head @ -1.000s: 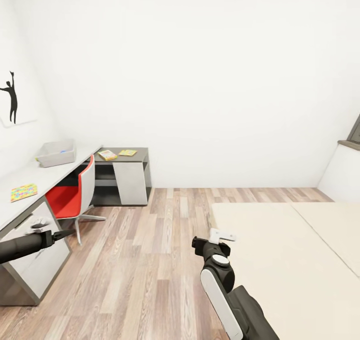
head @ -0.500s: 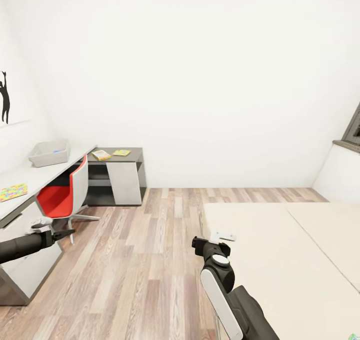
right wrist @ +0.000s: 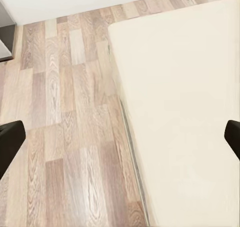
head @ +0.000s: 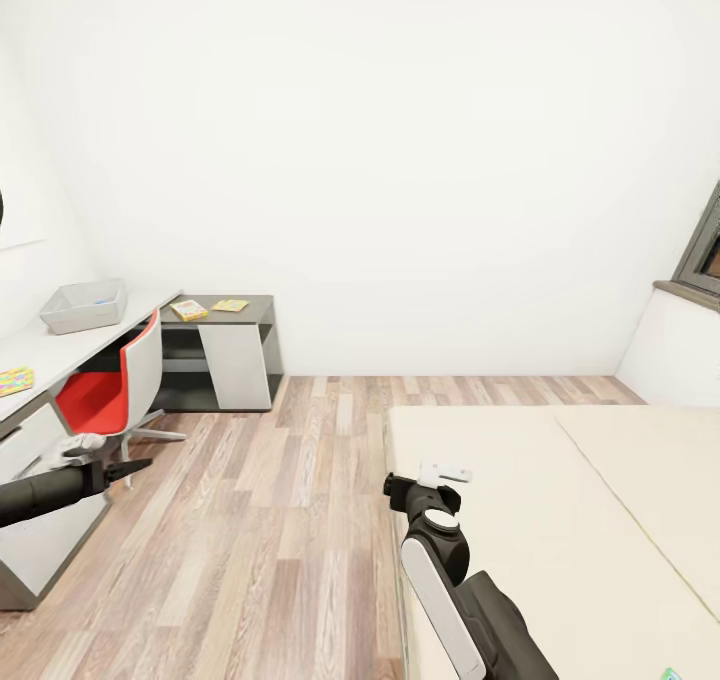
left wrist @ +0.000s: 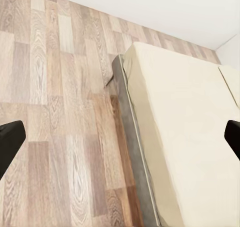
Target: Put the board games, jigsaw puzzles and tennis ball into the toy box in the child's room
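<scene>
I see the toy box (head: 83,306) far left on the desk (head: 45,345), a puzzle (head: 14,381) nearer, two flat boxes (head: 189,310) farther right. The bed (head: 560,520) lies right (a green corner shows at its near edge). Left gripper (left wrist: 120,137) and right gripper (right wrist: 120,137) have fingers spread, holding nothing, over floor (head: 270,520) and bed edge.

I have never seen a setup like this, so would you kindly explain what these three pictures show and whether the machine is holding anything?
This is a simulated wheeled robot with two arms. The large picture comes from its head camera: the left arm and right arm reach forward over a wooden floor. To the left stands a desk carrying a grey toy box, colourful flat boxes and a red chair beside it. The bed lies right. The two smaller pictures come from wrist cameras looking down past wide-open jaws at floor and bed. Nothing is held.
</scene>
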`<state>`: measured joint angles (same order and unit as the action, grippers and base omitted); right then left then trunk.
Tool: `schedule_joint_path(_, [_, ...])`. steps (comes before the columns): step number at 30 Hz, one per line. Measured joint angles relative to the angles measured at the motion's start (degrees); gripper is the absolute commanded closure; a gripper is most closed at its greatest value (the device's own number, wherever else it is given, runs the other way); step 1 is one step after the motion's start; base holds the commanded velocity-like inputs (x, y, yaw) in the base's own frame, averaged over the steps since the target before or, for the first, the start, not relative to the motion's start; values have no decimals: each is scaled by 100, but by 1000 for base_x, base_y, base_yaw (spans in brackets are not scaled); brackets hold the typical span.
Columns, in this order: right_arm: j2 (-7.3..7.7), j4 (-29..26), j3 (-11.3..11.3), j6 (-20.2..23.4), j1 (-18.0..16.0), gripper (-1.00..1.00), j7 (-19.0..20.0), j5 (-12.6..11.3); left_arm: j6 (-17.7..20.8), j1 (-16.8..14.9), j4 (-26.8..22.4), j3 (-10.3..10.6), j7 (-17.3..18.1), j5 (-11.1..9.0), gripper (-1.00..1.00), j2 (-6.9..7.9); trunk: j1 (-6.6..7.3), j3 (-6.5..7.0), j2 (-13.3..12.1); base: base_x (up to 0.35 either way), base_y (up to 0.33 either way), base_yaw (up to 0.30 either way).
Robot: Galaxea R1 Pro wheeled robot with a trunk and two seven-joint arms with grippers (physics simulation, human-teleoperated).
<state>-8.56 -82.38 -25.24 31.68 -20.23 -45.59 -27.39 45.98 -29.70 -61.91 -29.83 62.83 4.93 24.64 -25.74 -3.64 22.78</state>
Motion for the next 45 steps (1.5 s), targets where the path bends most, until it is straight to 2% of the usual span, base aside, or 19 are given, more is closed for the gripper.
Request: schedule_joint_path(45, [5, 6, 19, -1, 0, -100, 7, -8, 0, 0, 0, 2, 9, 0, -100, 0, 0, 0, 0, 0, -239, 0])
